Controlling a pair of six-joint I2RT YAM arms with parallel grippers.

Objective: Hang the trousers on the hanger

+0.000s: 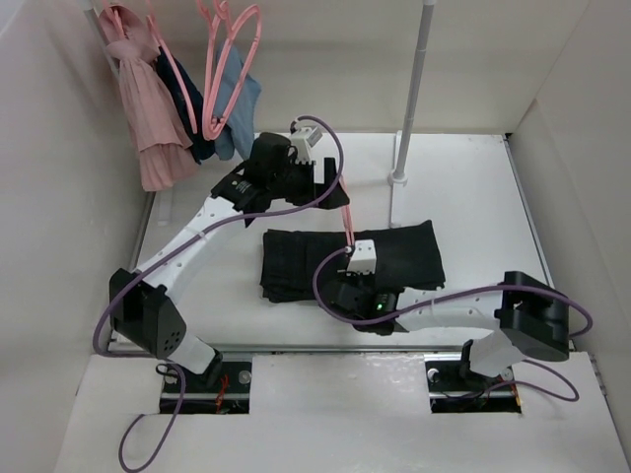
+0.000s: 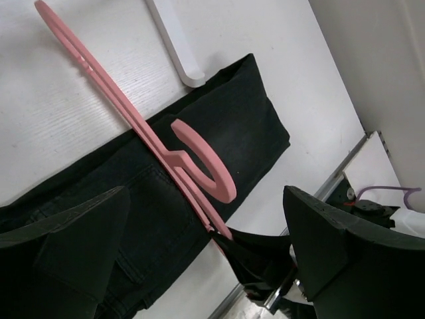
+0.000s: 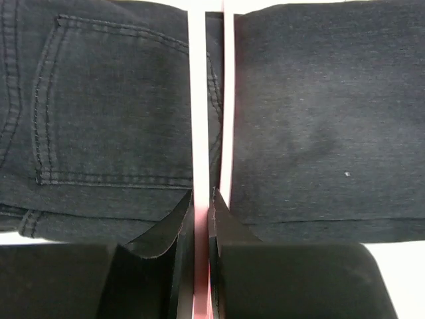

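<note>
Trousers [image 1: 404, 251]: folded into a dark block, lying flat at the centre of the desk [image 1: 473, 187], slightly right of the middle. A back pocket with pale stitching faces up on the left part.

Hanger [image 1: 346, 217]: off the rail, over the trousers. It runs from their middle toward the far side, past their far edge and over bare desk. In the left wrist view its hook curls out to the right above the fabric. Whether the frame touches the cloth cannot be told.

Right fingers [image 3: 166, 229]: closed narrow on the near end of the hanger, with the two pink bars pinched between them above the trousers' middle.

Left fingers [image 2: 73, 232]: spread wide, one on either side of the hanger, touching neither it nor the trousers. This arm reaches in from the left to the far edge of the trousers.

At far left, a pink garment [image 1: 148, 118] and darker ones hang among spare pink hangers [image 1: 232, 49]. A white pole [image 1: 412, 89] stands at the far side, right of centre.
</note>
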